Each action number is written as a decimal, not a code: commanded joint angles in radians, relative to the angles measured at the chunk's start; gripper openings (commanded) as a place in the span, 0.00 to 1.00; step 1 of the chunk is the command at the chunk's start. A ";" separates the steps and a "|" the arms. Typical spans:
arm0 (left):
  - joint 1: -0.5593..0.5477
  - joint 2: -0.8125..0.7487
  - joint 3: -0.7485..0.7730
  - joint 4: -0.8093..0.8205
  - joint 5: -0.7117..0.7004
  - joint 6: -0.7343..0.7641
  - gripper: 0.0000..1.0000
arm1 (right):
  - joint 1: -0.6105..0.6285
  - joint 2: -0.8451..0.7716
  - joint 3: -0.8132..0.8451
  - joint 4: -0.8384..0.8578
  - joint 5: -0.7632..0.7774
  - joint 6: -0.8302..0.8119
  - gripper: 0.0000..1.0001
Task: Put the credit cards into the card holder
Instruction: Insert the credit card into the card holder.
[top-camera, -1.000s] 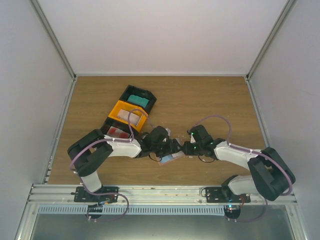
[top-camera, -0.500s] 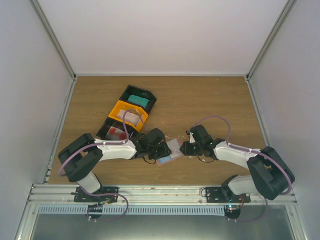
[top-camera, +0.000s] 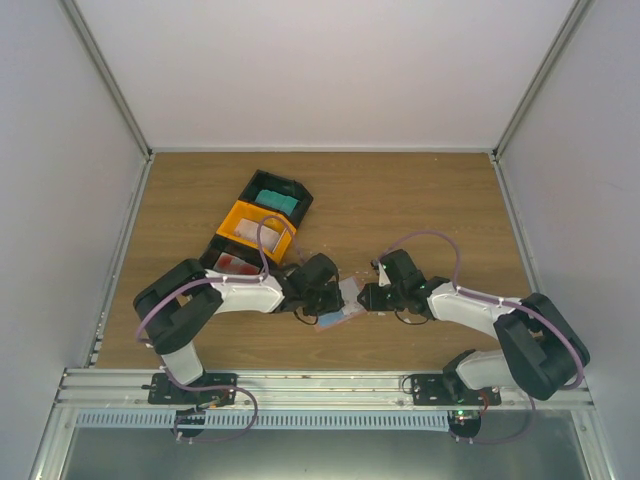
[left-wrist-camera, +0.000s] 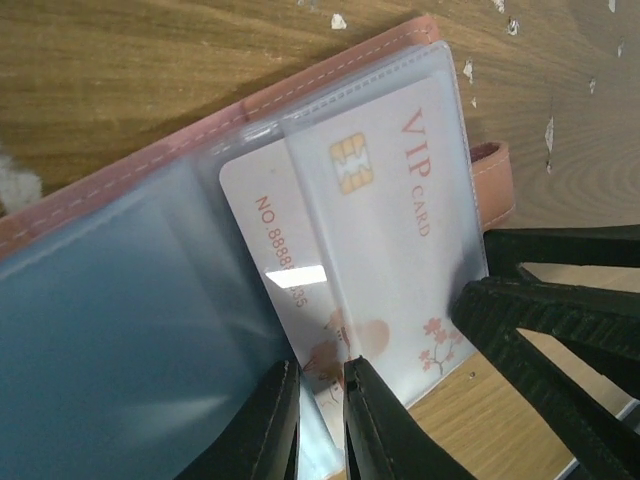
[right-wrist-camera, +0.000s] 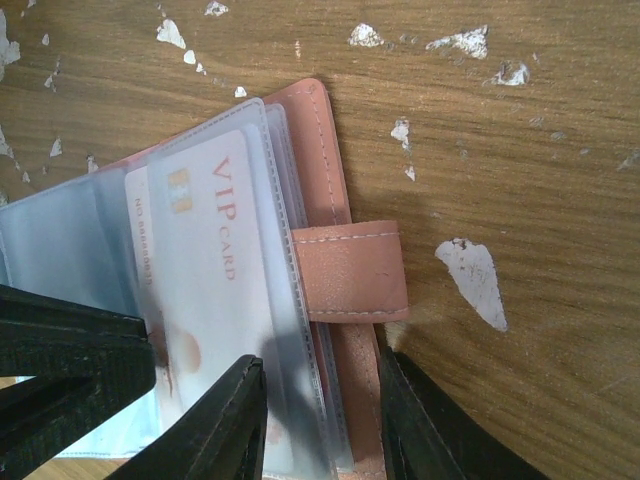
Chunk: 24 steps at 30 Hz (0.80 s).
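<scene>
The salmon-pink card holder lies open on the wood between both arms, its clear sleeves up. A pale pinkish-white VIP credit card sits partly inside one sleeve, its left part sticking out. Only bluish plastic shows in the neighbouring sleeve. My left gripper hovers at the pale card's lower edge with only a narrow gap between its jaws; whether it pinches the card is unclear. My right gripper is open, straddling the holder's edge just below the strap tab.
An orange bin stands between two black bins behind the left arm. The far bin holds a teal card, the near one a red card. Small white scraps dot the wood around the holder.
The left jaws have closed from wide open to a narrow gap over the pale card. The right jaws have widened a little. The holder has shifted slightly to the right.
</scene>
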<state>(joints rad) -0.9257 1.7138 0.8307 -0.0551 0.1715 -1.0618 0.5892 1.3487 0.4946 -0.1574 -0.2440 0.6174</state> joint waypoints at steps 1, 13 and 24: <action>-0.003 0.040 0.032 -0.004 -0.018 0.028 0.17 | 0.009 0.022 -0.028 -0.085 -0.003 -0.010 0.33; -0.002 0.074 0.026 0.144 0.070 0.087 0.18 | 0.008 0.015 -0.031 -0.051 -0.076 -0.033 0.33; 0.011 -0.038 0.069 -0.002 -0.052 0.218 0.34 | 0.008 -0.160 0.020 -0.172 0.105 0.022 0.39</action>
<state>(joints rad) -0.9203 1.7477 0.8543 -0.0086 0.1986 -0.9432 0.5919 1.2800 0.4927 -0.2409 -0.2291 0.6086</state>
